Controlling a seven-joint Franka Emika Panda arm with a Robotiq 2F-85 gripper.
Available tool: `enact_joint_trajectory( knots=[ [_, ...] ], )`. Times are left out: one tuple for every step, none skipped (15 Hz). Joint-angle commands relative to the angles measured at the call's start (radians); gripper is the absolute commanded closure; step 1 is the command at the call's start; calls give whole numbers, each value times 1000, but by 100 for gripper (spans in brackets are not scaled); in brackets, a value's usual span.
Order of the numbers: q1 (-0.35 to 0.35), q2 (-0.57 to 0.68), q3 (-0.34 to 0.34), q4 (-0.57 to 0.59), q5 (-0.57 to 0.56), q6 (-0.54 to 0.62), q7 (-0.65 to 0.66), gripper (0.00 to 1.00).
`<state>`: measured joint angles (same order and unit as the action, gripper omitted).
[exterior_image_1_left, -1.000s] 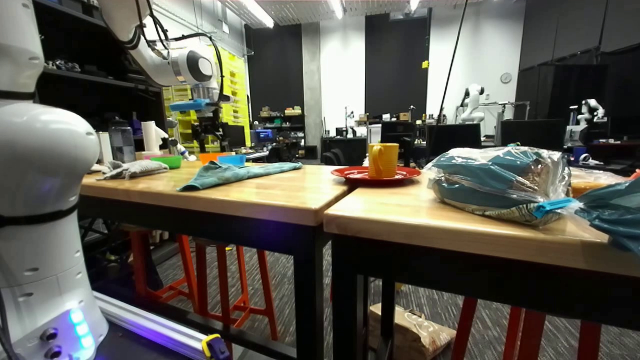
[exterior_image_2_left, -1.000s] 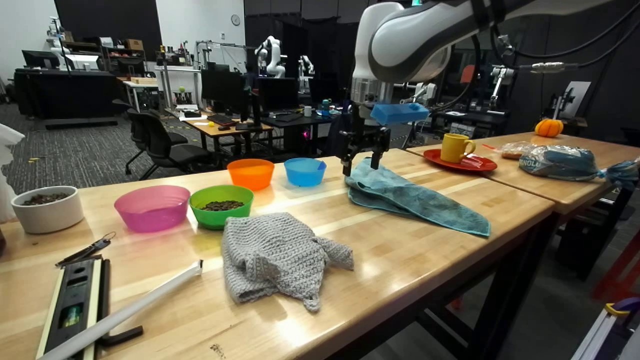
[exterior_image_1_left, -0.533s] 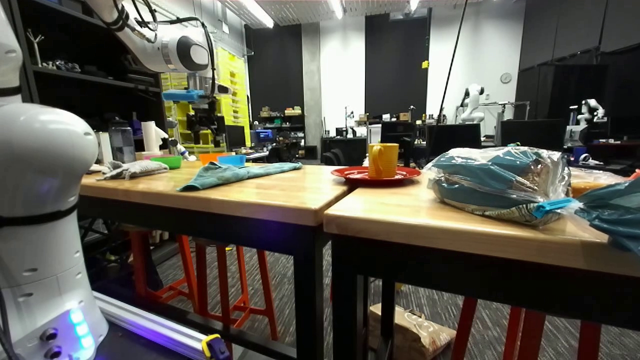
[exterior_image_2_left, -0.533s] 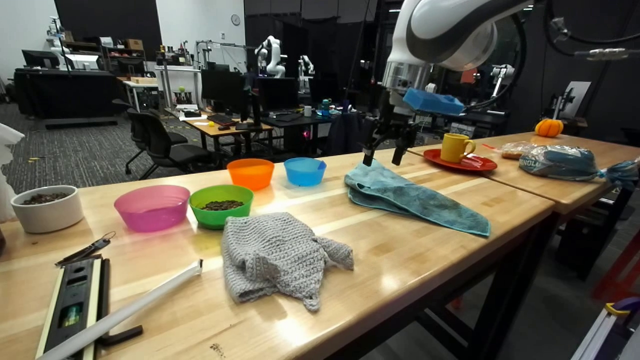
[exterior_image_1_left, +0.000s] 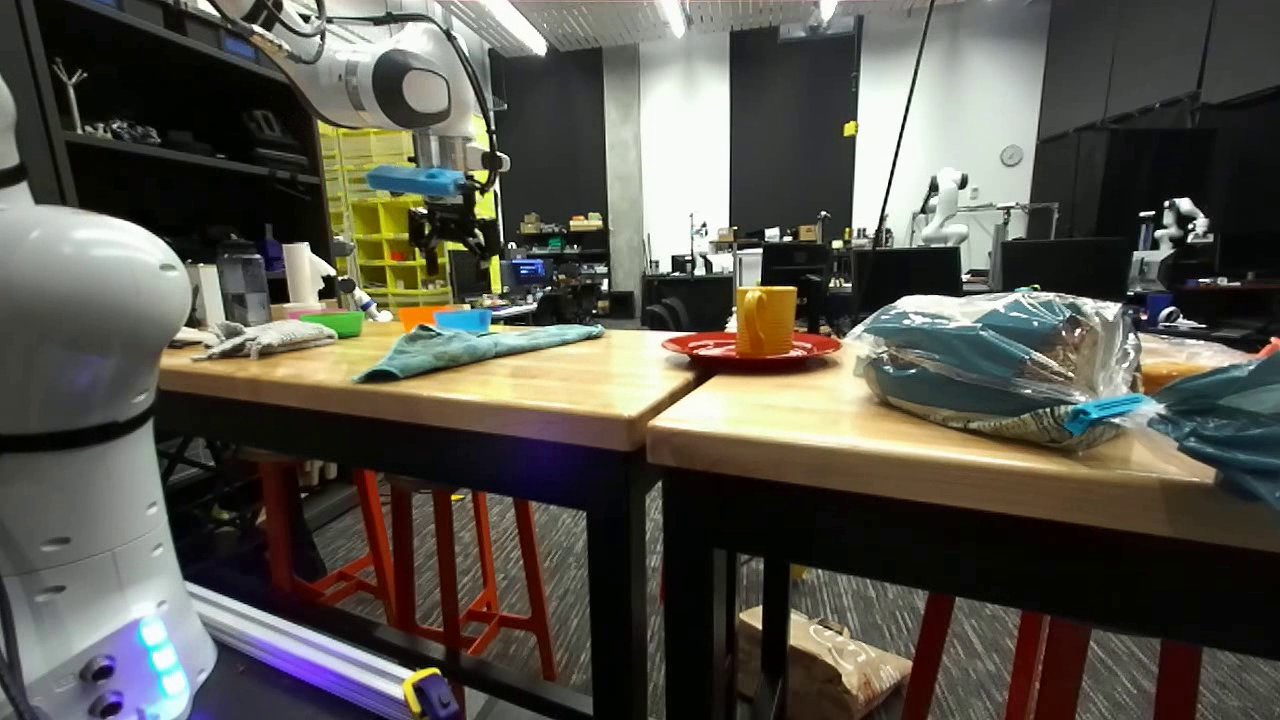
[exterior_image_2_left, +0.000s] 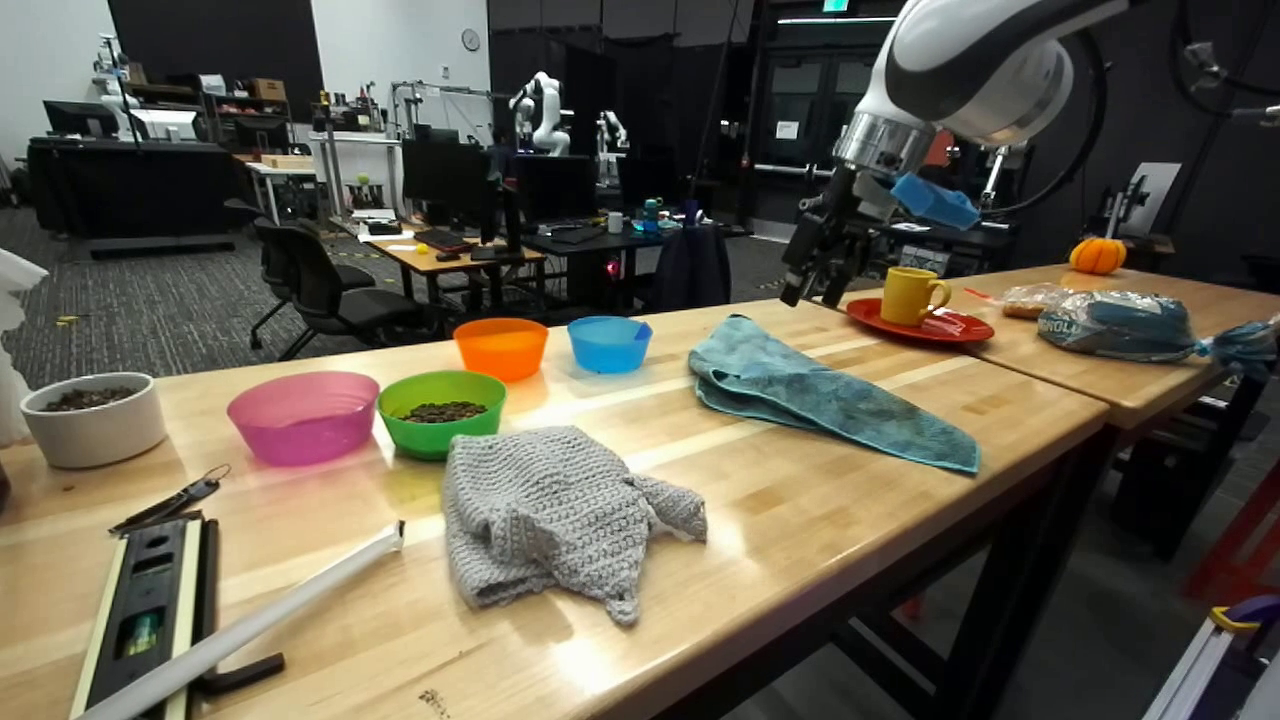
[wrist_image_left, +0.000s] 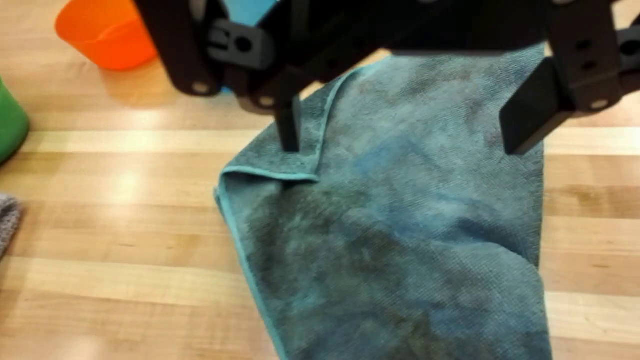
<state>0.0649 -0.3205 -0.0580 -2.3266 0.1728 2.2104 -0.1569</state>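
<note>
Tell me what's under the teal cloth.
The teal cloth lies on the wooden tabletop, which shows around its edges. Everything directly beneath is covered, so I can't tell whether anything else is there.

**Free room and obstacles about the gripper (wrist_image_left: 400, 145)**

Air separates it from the teal towel (exterior_image_2_left: 820, 395) below. Bare tabletop (exterior_image_2_left: 760, 480) runs between towel and gray knitted cloth (exterior_image_2_left: 555, 510), bounded at the far edge by the blue bowl (exterior_image_2_left: 606, 350) and, just beside it, the orange bowl (exterior_image_2_left: 501, 352). On the towel's opposite side, the yellow mug (exterior_image_2_left: 905, 297), upright on the red plate (exterior_image_2_left: 960, 328), obstructs low passage toward the bagged loaf (exterior_image_2_left: 1115, 325).
</note>
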Motion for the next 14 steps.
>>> enact_joint_trajectory(
  knots=[
    [-9, 27, -60, 19, 67, -3, -147, 0],
    [-13, 41, -74, 30, 80, -8, -175, 0],
    [-18, 50, -83, 37, 89, -11, -190, 0],
    [-24, 49, -90, 42, 104, -29, -185, 0],
    [-27, 41, -94, 39, 121, -45, -177, 0],
    [-31, 24, -94, 26, 137, -63, -164, 0],
    [-34, 11, -95, 16, 153, -82, -156, 0],
    [-37, -9, -93, 0, 169, -101, -152, 0],
    [-40, -23, -89, -12, 179, -113, -148, 0],
    [-42, -40, -85, -28, 182, -123, -142, 0],
    [-44, -51, -82, -38, 182, -132, -136, 0],
    [-47, -62, -77, -49, 173, -139, -125, 0],
    [-51, -75, -73, -66, 158, -147, -109, 0],
    [-55, -88, -72, -82, 148, -160, -98, 0]
  ],
)
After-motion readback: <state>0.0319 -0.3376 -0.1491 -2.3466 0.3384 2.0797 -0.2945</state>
